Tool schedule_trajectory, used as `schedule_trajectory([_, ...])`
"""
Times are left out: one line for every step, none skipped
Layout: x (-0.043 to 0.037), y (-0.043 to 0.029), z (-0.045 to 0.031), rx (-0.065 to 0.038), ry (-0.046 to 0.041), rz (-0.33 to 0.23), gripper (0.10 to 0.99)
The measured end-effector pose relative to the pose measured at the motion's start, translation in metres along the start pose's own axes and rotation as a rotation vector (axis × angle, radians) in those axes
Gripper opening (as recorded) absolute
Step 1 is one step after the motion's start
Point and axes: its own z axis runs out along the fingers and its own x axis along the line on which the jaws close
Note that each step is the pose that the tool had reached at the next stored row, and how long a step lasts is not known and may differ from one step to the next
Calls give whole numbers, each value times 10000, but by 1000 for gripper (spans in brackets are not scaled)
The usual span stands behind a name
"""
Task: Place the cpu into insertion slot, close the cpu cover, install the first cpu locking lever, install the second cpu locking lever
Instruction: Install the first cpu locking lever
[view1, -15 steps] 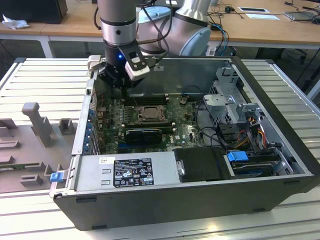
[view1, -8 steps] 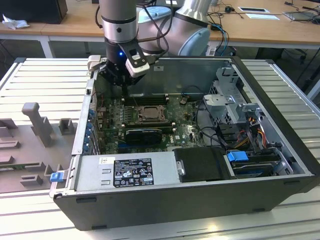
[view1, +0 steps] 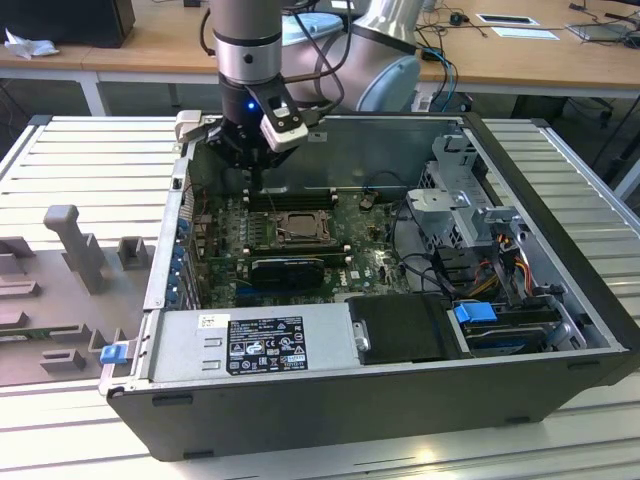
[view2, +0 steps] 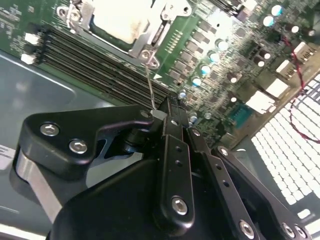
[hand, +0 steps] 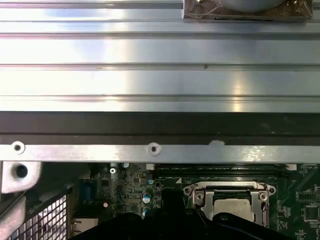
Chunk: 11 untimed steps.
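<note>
Pinched thin silvery wire locking lever (view2: 150, 85) in clamped black gripper (view2: 167, 109). Found silvery-grey square cpu (view2: 120, 17) just ahead, seated in metal-rimmed insertion slot (hand: 190, 191) under lowered frame cover (view2: 145, 39). Judged lever installation; needed steady pinch.

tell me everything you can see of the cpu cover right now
The cpu cover is a thin silvery metal frame with a large square cut-out, lying flat and closed on the green board. The pale cpu shows through the cut-out. In both wrist views screw heads sit by its corners. A thin wire lever runs from near one corner into the shut gripper.
</note>
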Motion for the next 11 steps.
schedule_trajectory([-20,1,1,0,0,-1,106])
schedule_trajectory([-44,1,2,0,0,-2,106])
schedule_trajectory([-64,1,2,0,0,0,106])
schedule_trajectory([-90,1,3,1,0,0,106])
schedule_trajectory([-96,1,3,1,1,0,106])
schedule_trajectory([-106,1,6,0,0,0,106])
schedule_trajectory([-113,1,7,0,0,-1,106])
schedule_trajectory([-118,1,9,0,0,-1,106])
schedule_trajectory([-124,1,9,2,1,-1,106])
schedule_trajectory([-133,1,9,1,1,0,106])
schedule_trajectory([-148,1,10,0,0,-1,106])
